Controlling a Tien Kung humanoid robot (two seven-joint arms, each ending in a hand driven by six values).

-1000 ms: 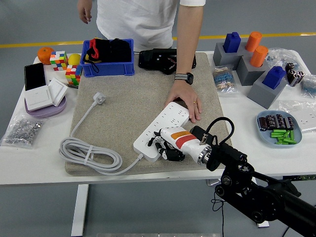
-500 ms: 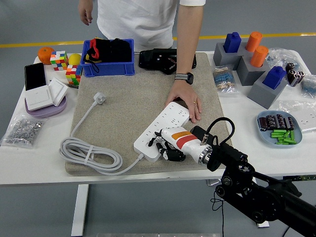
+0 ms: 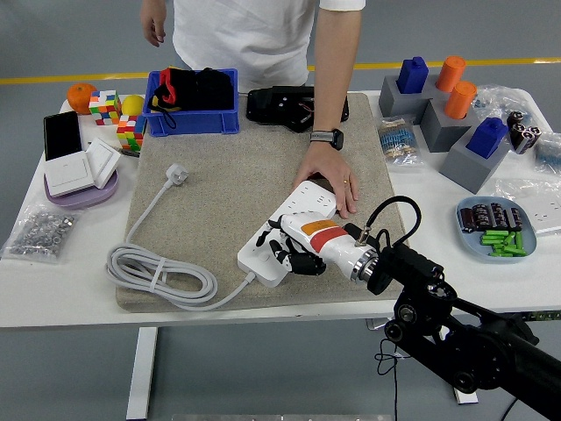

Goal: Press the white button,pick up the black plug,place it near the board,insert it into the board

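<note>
White power strip (image 3: 294,230) is lying diagonally near the mat's front edge, its cable coiling off toward the front-left corner and its white plug (image 3: 177,174) sitting near the mat's left edge. Right hand (image 3: 294,250) is lifting off the strip's near end, fingers curled just above it, neither pressing nor grasping; can't tell whether a fingertip pressed the button. A person's hand (image 3: 329,180) is pinning the strip's far end, flat on the mat. Beige mat (image 3: 219,158) is covering the middle of the white table (image 3: 70,289); blue bin (image 3: 193,118) is sitting at the mat's back-left corner, grey blocks with blue and orange pegs (image 3: 443,110) at the table's back-right. Grey floor with a yellow line behind. Versus a second ago, the hand is slightly higher above the strip, wrist raised. Black plug: can't identify it.
</note>
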